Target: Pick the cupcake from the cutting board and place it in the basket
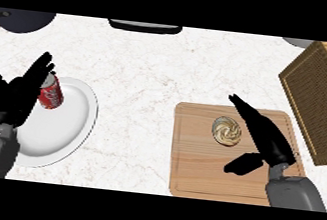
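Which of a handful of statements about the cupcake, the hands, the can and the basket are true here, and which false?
1. The cupcake sits on the cutting board. True.
2. The right hand is curled round the cupcake. False: its fingers are straight, beside the cupcake.
3. A red can is on the white plate. True.
4. The basket stands at the view's left. False: it is at the right edge.
5. The left hand holds the cupcake. False: it is open, by the plate.
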You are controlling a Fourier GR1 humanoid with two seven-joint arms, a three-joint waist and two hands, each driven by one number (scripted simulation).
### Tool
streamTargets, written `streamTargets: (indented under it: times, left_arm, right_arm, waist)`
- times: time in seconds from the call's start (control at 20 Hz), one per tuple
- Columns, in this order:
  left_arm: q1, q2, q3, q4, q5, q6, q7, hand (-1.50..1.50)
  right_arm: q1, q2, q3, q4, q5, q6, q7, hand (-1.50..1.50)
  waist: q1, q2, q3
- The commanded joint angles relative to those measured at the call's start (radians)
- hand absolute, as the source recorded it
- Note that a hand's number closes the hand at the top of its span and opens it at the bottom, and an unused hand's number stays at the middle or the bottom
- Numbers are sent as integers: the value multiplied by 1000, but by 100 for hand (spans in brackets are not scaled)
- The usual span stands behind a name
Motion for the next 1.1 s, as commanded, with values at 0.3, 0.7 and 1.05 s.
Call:
streamTargets:
  times: [0.3, 0.7, 1.05]
  left_arm:
    - [-31, -4, 32, 36, -13, -23, 8, 0]
    - [33, -22, 45, -42, -26, -51, 23, 0]
    - [-21, -29, 40, 6, -33, -45, 23, 0]
  right_arm:
    - [-83, 7, 80, 165, 151, -5, -44, 150]
    - [-82, 56, 58, 179, 195, -26, -65, 150]
    - [-264, 194, -65, 345, 254, -140, 224, 150]
  waist:
    - [2, 3, -2]
    - [2, 1, -1]
    - [27, 10, -2]
